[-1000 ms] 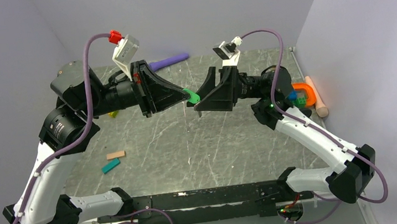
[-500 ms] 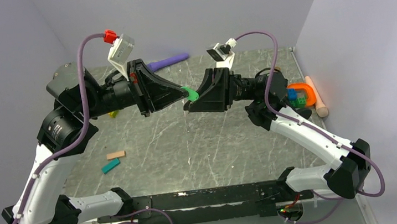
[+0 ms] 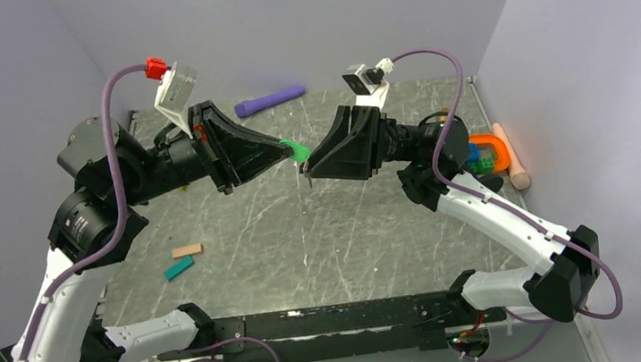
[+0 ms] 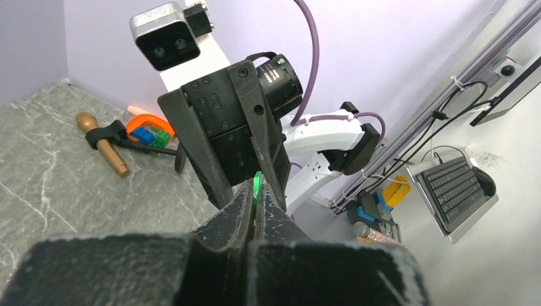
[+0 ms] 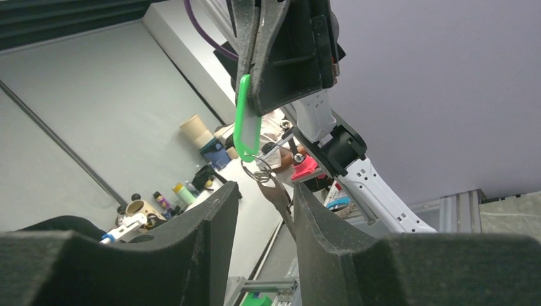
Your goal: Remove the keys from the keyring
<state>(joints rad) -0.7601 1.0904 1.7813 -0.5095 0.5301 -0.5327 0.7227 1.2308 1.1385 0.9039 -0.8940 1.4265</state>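
Note:
The keys are a small bunch: a flat bright-green oblong tag, a wire ring and a grey metal key hanging below it. My left gripper is shut on the green tag and holds it in the air above the table's far middle. In the left wrist view only the tag's thin edge shows between the pads. My right gripper faces the left one, open. In the right wrist view its fingers stand on either side of the hanging key, which lies close to the right finger.
A purple cylinder lies at the back. A tan block and a teal block lie at the near left. An orange tray with small bricks and a wooden pin lie at the right edge.
My left arm has drawn back slightly to the left with the green tag still held. My right gripper has stayed close to the tag, its tip now just below it.

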